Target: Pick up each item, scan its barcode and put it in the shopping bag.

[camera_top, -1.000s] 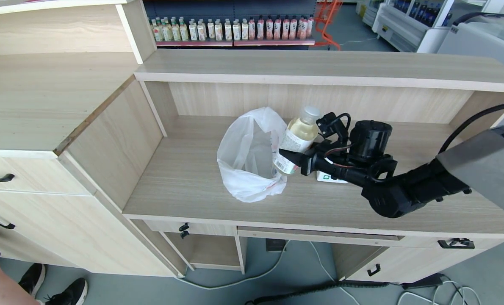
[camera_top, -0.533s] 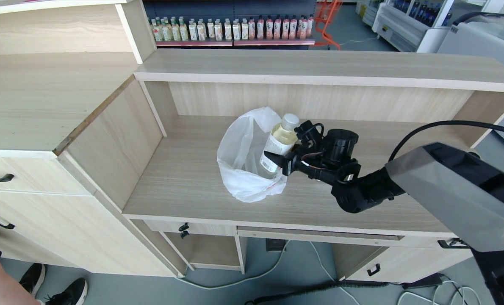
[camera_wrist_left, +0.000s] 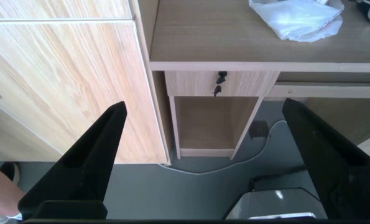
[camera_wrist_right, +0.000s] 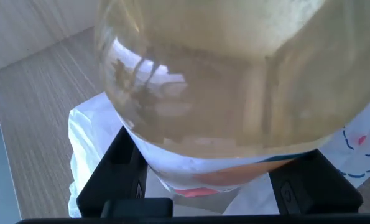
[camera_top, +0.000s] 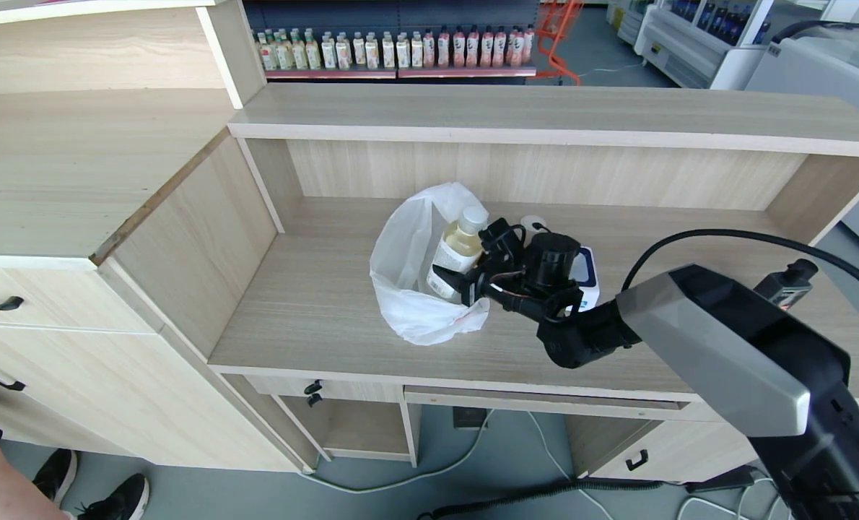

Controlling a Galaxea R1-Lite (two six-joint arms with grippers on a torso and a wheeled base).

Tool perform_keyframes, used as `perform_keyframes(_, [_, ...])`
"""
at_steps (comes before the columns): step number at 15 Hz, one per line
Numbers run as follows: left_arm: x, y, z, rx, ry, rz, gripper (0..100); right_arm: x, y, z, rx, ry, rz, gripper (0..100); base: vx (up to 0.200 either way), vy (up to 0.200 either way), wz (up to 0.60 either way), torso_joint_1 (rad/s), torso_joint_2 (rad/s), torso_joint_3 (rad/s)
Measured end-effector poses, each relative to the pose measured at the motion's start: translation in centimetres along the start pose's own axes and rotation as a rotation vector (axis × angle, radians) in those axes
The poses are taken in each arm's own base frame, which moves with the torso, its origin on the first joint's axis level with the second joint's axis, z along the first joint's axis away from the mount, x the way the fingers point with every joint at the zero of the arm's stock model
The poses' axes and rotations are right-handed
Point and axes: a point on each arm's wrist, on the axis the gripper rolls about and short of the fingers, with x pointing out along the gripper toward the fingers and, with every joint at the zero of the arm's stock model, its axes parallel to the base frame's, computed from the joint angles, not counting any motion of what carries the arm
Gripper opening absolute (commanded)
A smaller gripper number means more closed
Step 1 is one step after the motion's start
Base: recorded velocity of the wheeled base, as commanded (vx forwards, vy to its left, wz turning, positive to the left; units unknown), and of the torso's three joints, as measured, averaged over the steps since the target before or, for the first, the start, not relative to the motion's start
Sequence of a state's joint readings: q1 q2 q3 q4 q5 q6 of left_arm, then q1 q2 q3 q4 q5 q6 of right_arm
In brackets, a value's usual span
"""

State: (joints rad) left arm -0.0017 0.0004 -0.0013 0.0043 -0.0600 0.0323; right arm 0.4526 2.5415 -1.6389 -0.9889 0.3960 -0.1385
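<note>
Holds drink bottle (camera_top: 460, 245) clamped in right gripper (camera_top: 452, 273), tilted, base at open mouth of white shopping bag (camera_top: 404, 289). Places bag left of middle on counter (camera_top: 307, 318), short of front edge, bare wood toward left wall. Puts scanner (camera_top: 588, 278) just behind wrist. Spreads left gripper (camera_wrist_left: 203, 111) wide, holding nothing, out in front of counter's front edge.

Head looks down on the counter (camera_top: 314, 310); both wrists share its bag (camera_top: 408, 296), right closest.
</note>
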Motion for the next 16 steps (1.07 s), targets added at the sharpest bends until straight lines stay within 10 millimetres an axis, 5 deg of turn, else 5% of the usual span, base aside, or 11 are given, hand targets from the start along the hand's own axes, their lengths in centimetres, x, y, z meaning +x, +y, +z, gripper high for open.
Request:
perform_keyframes(4, [0.0,0.0,0.0,0.0,0.0,0.0,100,0.6,0.6,-1.3,-0.035,0.011,0.013,0,0.0,0.0,0.0,0.0,0.0,0.0])
perform_keyframes(5, [0.0,0.0,0.0,0.0,0.0,0.0,100,0.7,0.7,-1.5,-0.039,0.013,0.016,100,0.0,0.0,0.0,0.0,0.0,0.0])
perform_keyframes(9, [0.0,0.0,0.0,0.0,0.0,0.0,100,0.6,0.6,-1.0,-0.035,0.004,0.015,100,0.0,0.0,0.0,0.0,0.0,0.0])
perform_keyframes(12, [0.0,0.0,0.0,0.0,0.0,0.0,100,-0.1,0.0,1.5,-0.002,-0.027,0.001,100,0.0,0.0,0.0,0.0,0.0,0.0])
perform_keyframes(16, [0.0,0.0,0.0,0.0,0.0,0.0,100,-4.9,-0.4,5.0,0.088,0.053,-0.027,100,0.0,0.0,0.0,0.0,0.0,0.0])
